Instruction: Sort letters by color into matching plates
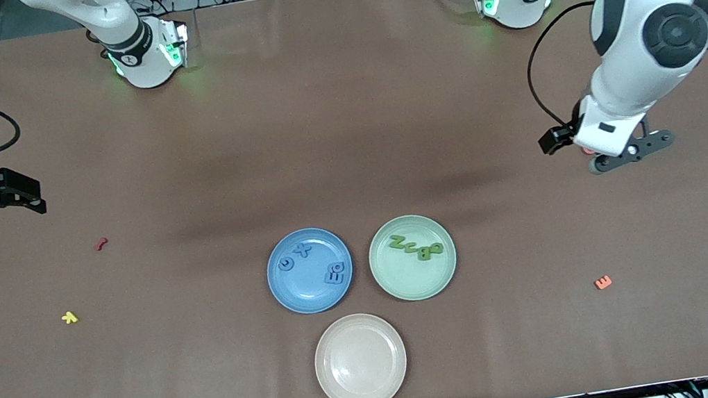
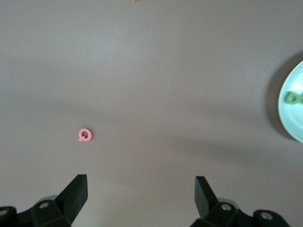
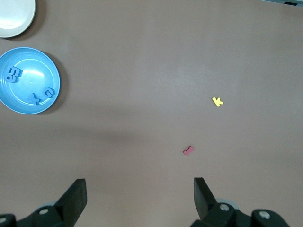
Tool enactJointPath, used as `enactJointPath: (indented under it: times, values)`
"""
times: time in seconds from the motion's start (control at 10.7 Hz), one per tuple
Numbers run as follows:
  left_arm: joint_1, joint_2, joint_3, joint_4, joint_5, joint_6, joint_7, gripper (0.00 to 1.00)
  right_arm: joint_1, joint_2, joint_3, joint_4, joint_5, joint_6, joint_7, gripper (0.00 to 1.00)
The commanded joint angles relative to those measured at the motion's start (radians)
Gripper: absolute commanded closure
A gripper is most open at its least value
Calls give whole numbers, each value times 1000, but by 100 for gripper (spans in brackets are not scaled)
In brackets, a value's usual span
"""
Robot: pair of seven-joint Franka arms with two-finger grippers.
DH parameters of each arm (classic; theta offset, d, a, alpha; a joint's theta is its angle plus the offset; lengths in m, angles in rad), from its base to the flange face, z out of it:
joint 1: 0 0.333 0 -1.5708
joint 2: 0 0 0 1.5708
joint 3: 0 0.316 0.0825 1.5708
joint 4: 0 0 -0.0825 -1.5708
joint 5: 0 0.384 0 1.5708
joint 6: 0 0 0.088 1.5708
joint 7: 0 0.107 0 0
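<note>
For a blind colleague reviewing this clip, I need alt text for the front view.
Blue letters lie in the blue plate and green letters in the green plate beside it, with a bare beige plate nearer the camera. Red, yellow and orange letters lie loose; the open left end effector and right end effector hover at their table ends.

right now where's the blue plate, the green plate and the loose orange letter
glossy blue round plate (image 1: 303, 292), front view, bare floor of the plate
pale mint green round plate (image 1: 412, 279), front view, bare floor
small orange foam letter (image 1: 603, 282), front view, its middle
</note>
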Motion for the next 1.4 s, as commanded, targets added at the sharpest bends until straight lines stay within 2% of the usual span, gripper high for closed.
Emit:
enactJointPath:
  times: [0.0,0.09,0.28,0.47,0.65,1.03,1.22,1.31]
  values:
    - [5,-1,-6,147,-37,-87,32,0,-4,-2,5,-1,1,6,-11,0]
    - [5,-1,-5,221,-86,-136,32,0,-4,-2,5,-1,1,6,-11,0]
    - [4,1,-8,354,-102,-192,31,0,-4,1,5,-1,1,6,-11,0]
    - [-2,2,-9,410,-66,-192,60,0,-4,1,5,-1,1,6,-11,0]
    - [4,1,-3,433,-34,-195,191,0,-4,1,5,-1,1,6,-11,0]
    - [27,-70,9,413,-51,-340,293,0,-4,2,5,-1,1,6,-11,0]
    - [47,-146,9,304,-66,-333,301,0,-4,2,5,-1,1,6,-11,0]
    - [73,-197,9,215,-95,-263,314,0,-4,2,5,-1,1,6,-11,0]
